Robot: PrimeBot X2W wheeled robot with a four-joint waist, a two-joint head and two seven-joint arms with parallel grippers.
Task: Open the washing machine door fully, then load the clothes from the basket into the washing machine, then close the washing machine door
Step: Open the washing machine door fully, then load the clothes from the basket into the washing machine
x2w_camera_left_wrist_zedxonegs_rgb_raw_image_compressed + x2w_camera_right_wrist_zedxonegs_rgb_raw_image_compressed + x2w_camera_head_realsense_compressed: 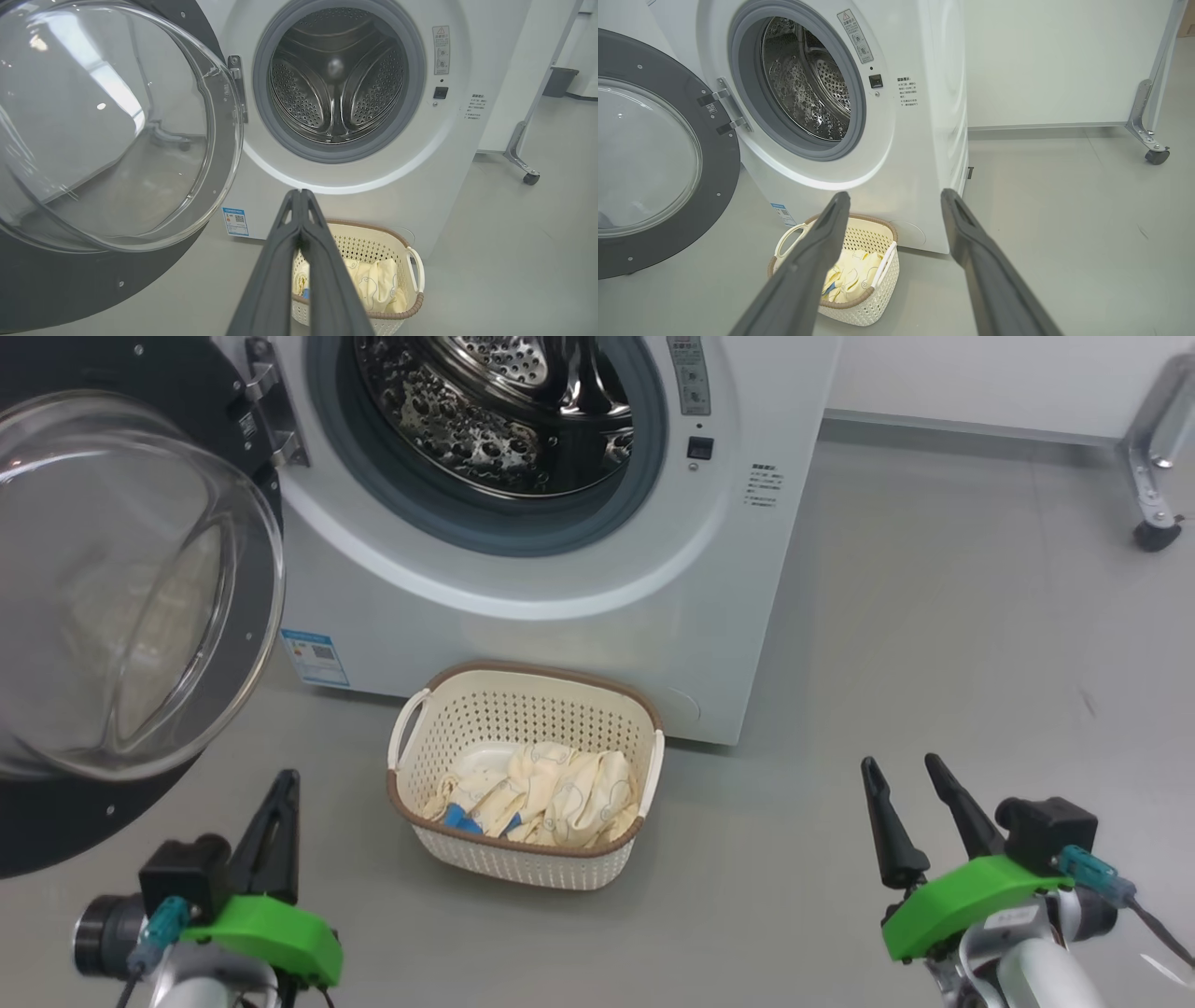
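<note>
While left hand (285,782) is together and right hand (902,763) apart, blue label (315,657) is unreadable.

No wording is sharp enough to read. The washer (560,644) front carries a blue label (315,657) with a QR code at its lower left corner. A grey warning sticker (441,50) topped by a red triangle stands right of the drum opening, with a few printed lines (763,485) of tiny dark characters lower down. A small sticker (711,108) with a code sits on the door (724,186) rim by the hinge.
</note>
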